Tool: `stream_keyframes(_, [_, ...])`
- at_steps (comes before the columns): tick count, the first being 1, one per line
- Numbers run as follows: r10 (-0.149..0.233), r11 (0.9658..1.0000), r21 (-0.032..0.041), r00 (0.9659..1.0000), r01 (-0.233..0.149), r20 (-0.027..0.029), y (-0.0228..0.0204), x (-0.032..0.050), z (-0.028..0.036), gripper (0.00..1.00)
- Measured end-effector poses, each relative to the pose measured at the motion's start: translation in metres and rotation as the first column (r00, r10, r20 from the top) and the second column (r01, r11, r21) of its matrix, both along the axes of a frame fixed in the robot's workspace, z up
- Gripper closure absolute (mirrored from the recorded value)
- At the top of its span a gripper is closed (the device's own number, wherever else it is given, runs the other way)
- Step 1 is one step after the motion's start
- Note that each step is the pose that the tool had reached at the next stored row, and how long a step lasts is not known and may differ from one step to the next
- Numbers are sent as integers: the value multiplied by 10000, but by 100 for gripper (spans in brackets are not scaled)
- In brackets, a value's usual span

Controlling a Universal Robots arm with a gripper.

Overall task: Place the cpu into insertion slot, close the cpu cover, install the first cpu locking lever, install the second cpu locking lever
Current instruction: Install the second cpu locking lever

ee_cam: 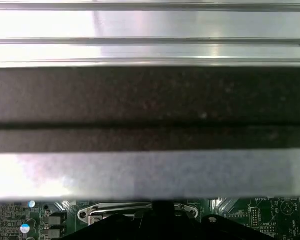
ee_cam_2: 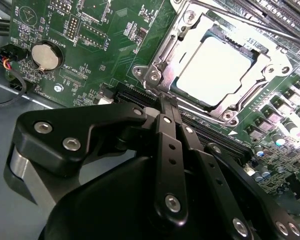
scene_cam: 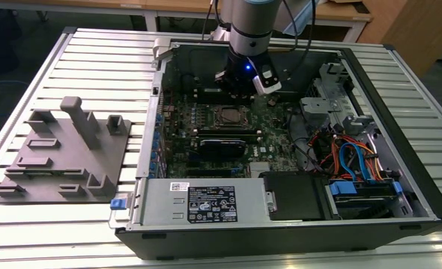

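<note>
- We find the tool (ee_cam_2: 166, 102) with fingers pressed together, holding nothing, its tip at the cpu cover (ee_cam_2: 162, 55) edge.
- The cpu (ee_cam_2: 221, 69) sits in the insertion slot (scene_cam: 229, 115), inside the open computer case (scene_cam: 400, 101) on the table (scene_cam: 93, 50).

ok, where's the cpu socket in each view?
Exterior view: socket mid-board, under the gripper.
Second wrist view: socket, chip seated in it, just beyond the gripper.
First wrist view: a strip of the socket beside the gripper.
Shared landmark: the gripper.
</note>
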State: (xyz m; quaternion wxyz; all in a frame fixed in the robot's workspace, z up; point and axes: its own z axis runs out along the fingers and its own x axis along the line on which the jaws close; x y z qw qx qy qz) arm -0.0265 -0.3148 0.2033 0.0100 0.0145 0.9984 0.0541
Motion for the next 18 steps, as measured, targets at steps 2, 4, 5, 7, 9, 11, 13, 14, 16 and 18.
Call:
stream_keyframes(2, [0,10000,0,10000,0,0,0,0,0,90])
stream_keyframes(4, [0,10000,0,10000,0,0,-1,0,0,90])
stream_keyframes(5, [0,10000,0,10000,0,0,-2,0,0,90])
stream_keyframes(7, [2,10000,-1,10000,-2,0,-9,0,0,90])
stream_keyframes(9, [0,10000,0,10000,0,0,-29,0,0,90])
stream_keyframes(11, [0,10000,-1,10000,0,1,-53,0,0,90])
stream_keyframes(13, [-1,10000,-10,10000,1,0,-58,1,0,90])
stream_keyframes(14, [-1,10000,-16,10000,1,0,-58,1,3,90])
stream_keyframes(16, [0,10000,-30,10000,0,0,-59,1,23,90])
stream_keyframes(18, [1,10000,-44,10000,-1,0,-59,1,56,90])
